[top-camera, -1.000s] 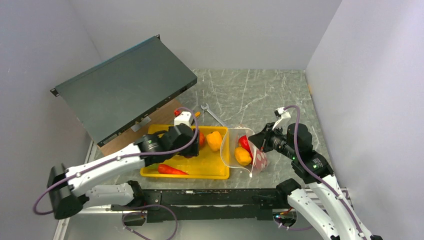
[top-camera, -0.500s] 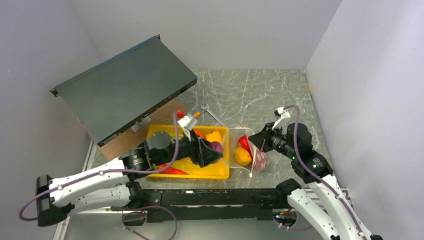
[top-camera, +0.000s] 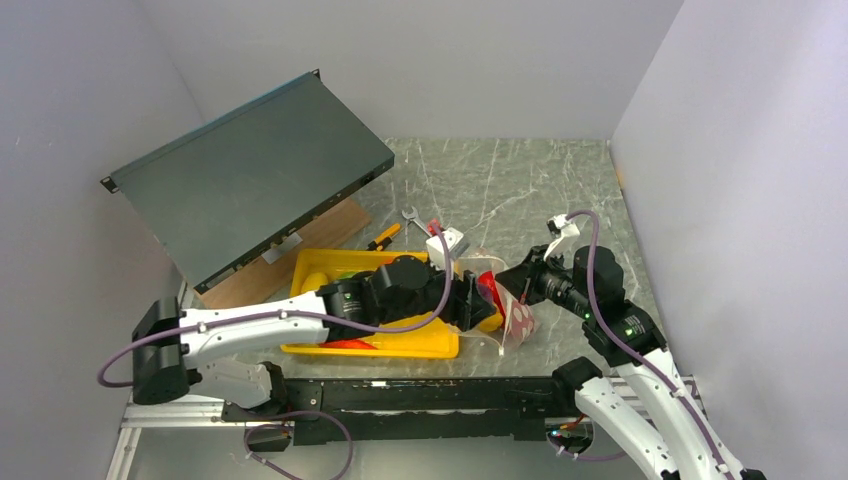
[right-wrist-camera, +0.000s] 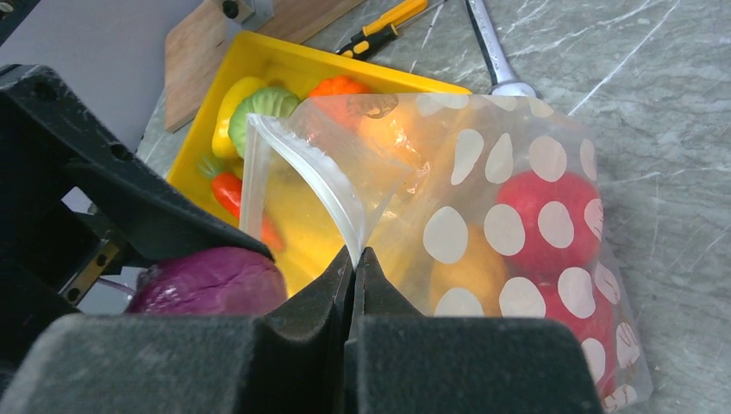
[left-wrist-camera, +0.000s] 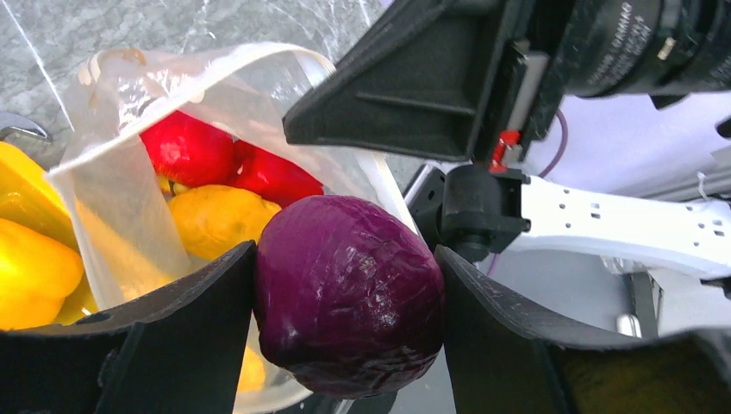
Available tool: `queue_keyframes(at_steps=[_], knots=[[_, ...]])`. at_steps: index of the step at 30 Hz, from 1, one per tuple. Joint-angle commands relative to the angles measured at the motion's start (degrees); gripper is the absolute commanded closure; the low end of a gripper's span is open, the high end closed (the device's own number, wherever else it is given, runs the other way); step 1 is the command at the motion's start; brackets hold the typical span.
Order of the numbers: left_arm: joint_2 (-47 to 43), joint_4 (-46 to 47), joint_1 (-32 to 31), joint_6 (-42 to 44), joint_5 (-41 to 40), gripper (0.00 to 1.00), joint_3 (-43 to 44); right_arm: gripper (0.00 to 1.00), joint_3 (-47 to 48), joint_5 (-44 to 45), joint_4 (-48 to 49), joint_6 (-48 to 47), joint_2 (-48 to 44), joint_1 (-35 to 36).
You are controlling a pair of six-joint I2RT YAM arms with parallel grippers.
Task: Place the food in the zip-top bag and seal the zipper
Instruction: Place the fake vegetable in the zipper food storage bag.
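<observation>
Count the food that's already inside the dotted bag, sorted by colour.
Red: 2, a round red piece and a longer red piece
Yellow-orange: 1, the yellow-orange piece
Total: 3 inside the zip-top bag; the purple onion is at the mouth, not in yet.

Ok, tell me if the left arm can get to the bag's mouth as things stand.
Probably yes. The left gripper, holding the purple onion, is right at the zip-top bag's open mouth, which the right gripper pinches open by its rim; nothing stands between.
</observation>
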Motion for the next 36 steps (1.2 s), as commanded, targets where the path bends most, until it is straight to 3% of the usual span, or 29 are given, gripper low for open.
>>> queue_keyframes(at_steps=[1, 7, 11, 17, 30, 36], knots=[[3.5, -0.8, -0.4, 0.2, -3.1, 0.44, 5.1, 1.00, 0.8, -0.8, 2.1, 0.1, -1.1, 0.1], [6.8, -3.2, -0.3, 0.1, -4.8, 0.33, 7.1, 1.00, 0.6, -1.0, 2.2, 0.0, -1.3, 0.2], [7.7, -4.1, -0.3, 0.6, -5.5, 0.17, 8.1, 1.00, 0.8, -0.7, 2.0, -0.2, -1.4, 0.3], [7.0, -4.6, -0.4, 0.8, -5.5, 0.04, 7.9, 1.00, 0.5, -0.6, 2.0, -0.1, -1.5, 0.2], [-2.4, -5.9, -0.4, -0.6, -7.4, 0.02, 2.5, 1.00, 0.2, -0.7, 2.1, -0.1, -1.3, 0.2], [-10.4, -14.3, -0.3, -2.1, -13.9, 0.01, -1.0, 1.00, 0.1, -0.8, 2.5, 0.0, -1.2, 0.2]])
